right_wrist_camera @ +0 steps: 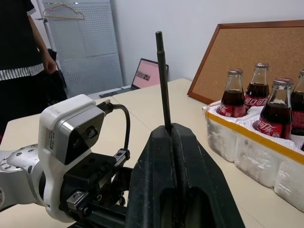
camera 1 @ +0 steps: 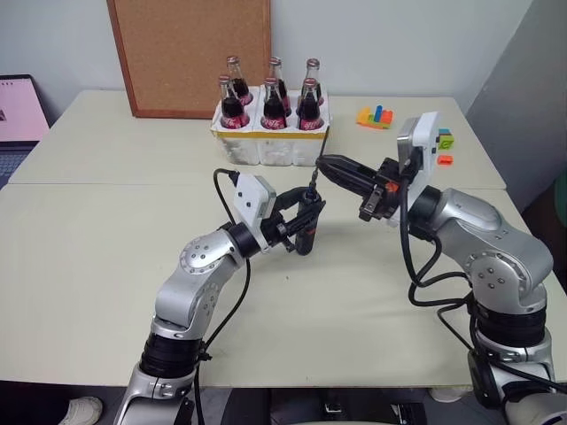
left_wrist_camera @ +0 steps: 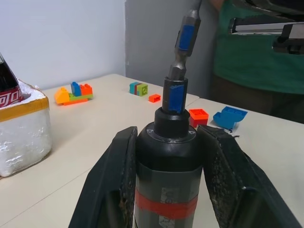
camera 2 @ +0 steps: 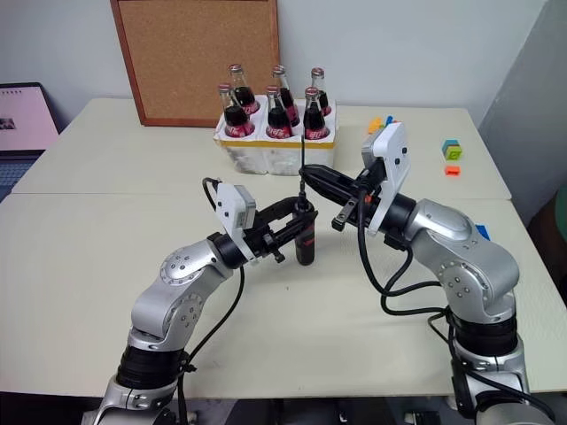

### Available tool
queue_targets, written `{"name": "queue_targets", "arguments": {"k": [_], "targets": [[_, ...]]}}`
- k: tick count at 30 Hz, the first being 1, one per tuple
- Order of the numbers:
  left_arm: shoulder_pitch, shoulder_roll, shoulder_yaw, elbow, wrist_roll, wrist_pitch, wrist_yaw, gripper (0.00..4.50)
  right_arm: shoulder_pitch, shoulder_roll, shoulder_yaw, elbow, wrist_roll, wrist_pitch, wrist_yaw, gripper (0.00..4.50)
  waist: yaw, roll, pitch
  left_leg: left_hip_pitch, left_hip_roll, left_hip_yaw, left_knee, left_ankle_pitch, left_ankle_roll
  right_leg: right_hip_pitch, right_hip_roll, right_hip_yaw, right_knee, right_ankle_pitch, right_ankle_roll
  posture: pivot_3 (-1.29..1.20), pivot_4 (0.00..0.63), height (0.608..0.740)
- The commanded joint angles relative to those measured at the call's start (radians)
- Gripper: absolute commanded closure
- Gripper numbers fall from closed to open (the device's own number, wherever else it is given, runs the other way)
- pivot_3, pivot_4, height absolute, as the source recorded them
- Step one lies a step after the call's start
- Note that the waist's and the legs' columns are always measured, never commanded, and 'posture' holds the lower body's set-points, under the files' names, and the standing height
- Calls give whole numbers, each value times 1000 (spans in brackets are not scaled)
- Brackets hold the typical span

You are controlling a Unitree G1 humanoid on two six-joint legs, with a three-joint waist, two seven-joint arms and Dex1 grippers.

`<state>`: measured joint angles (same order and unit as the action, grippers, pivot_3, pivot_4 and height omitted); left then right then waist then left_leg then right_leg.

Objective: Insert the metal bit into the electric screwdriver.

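Standing near-upright: metal bit [right_wrist_camera: 163,80] (lower end in electric screwdriver [left_wrist_camera: 167,171] tip).

I see silver, rounded arm shells with black joint collars, loose black cables looping at each wrist, white box-shaped wrist camera housings, and matte black fingers [left_wrist_camera: 118,185] with scuffed inner faces.

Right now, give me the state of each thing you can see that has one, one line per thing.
electric screwdriver: upright, clamped between the left gripper's jaws, above the table.
metal bit: held by the right gripper, lower end at the screwdriver's socket, tilted, not seated.
left gripper: shut on the screwdriver.
right gripper: shut on the bit.
cola bottles: six, upright in the white foam tray, capped.
laptop: open, screen lit.
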<state>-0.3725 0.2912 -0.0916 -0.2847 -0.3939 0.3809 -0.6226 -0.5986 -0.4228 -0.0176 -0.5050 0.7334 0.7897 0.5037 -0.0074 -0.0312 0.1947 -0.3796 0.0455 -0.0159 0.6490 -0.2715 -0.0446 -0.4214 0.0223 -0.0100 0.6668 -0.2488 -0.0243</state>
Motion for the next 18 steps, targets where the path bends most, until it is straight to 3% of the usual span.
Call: {"name": "queue_targets", "arguments": {"k": [1, 18], "targets": [[-17, 11, 11, -19, 9, -31, -6, 2882, -14, -17, 9, -19, 21, 23, 16, 4500, 0, 0, 0, 0, 0, 0, 0, 0, 0, 0, 0, 0, 0, 0, 0, 0, 150, 740], [-13, 10, 7, -19, 15, -42, -7, 2882, -44, -67, 62, 22, -19, 70, 38, 4500, 0, 0, 0, 1, 0, 0, 11, 0, 0, 0, 0, 0, 9, 0, 0, 0, 150, 740]]}}
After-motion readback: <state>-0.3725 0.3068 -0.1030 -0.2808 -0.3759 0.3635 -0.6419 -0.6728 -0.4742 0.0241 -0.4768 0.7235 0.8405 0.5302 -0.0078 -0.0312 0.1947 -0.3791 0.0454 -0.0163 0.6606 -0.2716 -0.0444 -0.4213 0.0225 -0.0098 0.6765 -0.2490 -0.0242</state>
